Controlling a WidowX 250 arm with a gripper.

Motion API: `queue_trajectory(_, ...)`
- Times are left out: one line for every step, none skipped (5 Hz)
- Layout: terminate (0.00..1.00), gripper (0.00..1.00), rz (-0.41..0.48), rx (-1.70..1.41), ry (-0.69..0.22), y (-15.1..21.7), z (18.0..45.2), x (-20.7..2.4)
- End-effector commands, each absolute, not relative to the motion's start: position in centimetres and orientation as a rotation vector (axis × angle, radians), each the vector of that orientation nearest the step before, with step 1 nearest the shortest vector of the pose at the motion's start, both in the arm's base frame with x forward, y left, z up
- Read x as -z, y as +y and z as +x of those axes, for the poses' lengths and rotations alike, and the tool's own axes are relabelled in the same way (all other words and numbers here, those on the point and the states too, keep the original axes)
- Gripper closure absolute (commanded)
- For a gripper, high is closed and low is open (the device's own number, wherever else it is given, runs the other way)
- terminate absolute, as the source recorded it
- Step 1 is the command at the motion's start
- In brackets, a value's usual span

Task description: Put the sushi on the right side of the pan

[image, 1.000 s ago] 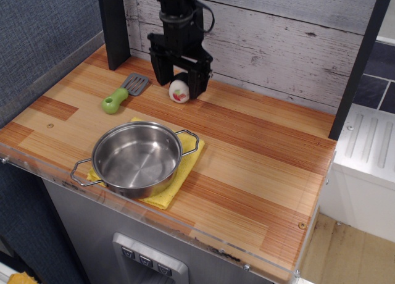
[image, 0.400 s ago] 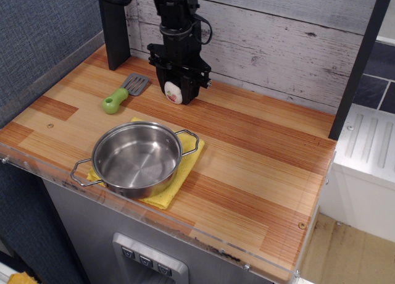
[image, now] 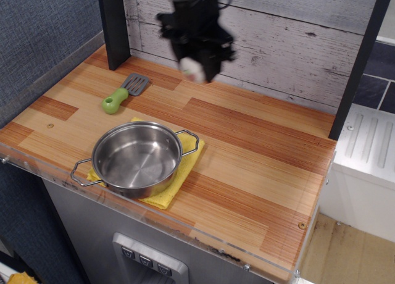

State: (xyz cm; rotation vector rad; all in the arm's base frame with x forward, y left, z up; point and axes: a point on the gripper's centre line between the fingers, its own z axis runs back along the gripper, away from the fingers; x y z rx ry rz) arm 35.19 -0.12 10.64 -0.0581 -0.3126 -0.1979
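Note:
My gripper is shut on the sushi, a small roll whose white end face shows between the black fingers. It hangs in the air well above the wooden counter, near the back wall. The image of it is blurred by motion. The pan, round shiny steel with two wire loop handles, stands at the front left on a yellow cloth. The gripper is up and to the right behind the pan, apart from it.
A grey spatula with a green handle lies at the back left. A black post stands in the back left corner. The counter's clear front edge runs below the pan. A white unit stands at the right.
The gripper closed on the sushi on the counter, then lifted it up and to the right. The pan, cloth and spatula have not moved.

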Motion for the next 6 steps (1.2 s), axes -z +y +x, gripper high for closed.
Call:
queue_trajectory(0.00,1.00,-0.097,0.340,-0.278,-7.4,27.8,-9.7)
queue_trajectory(0.00,1.00,-0.071,0.363,-0.186,-8.2,26.2,-6.3)
queue_trajectory(0.00,1.00,-0.057,0.374,-0.136,-8.5,26.0,-3.9)
queue_trajectory(0.00,1.00,-0.051,0.384,-0.104,-8.7,26.0,-2.5)
queue_trajectory(0.00,0.00,-0.057,0.384,-0.094,-8.8,26.1,-2.0)
queue_trajectory(0.00,0.00,-0.051,0.385,-0.096,-8.8,26.1,-2.5)
